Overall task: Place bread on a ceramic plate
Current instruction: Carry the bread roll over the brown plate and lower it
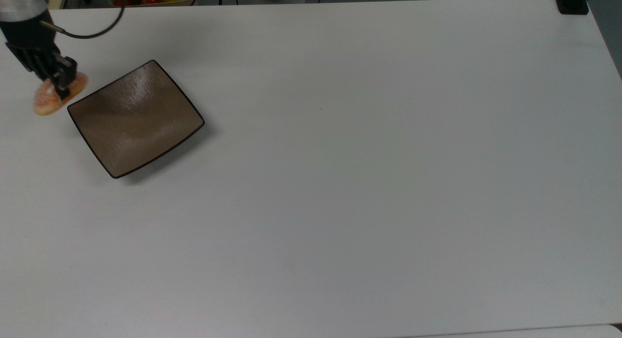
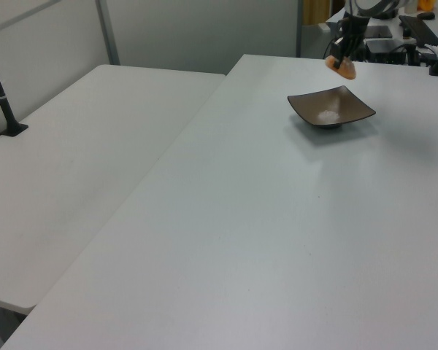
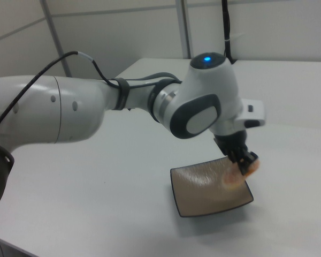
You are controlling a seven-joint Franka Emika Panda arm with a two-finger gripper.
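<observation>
Hanging clamped in the end effector (image 1: 62, 88), the bread (image 1: 54, 96) is held above the worktop (image 1: 340, 182), just beside the ceramic plate's (image 1: 136, 119) corner at the top view's left; the plate's centre lies toward the top view's lower right.

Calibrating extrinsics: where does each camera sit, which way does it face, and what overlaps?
Top view: overhead, looking down on the table; gripper at its left edge.
Left view: low, along the table toward the far ceramic plate; gripper above.
Right view: close behind the arm, facing the plate.
All share the plate and the held bread.
</observation>
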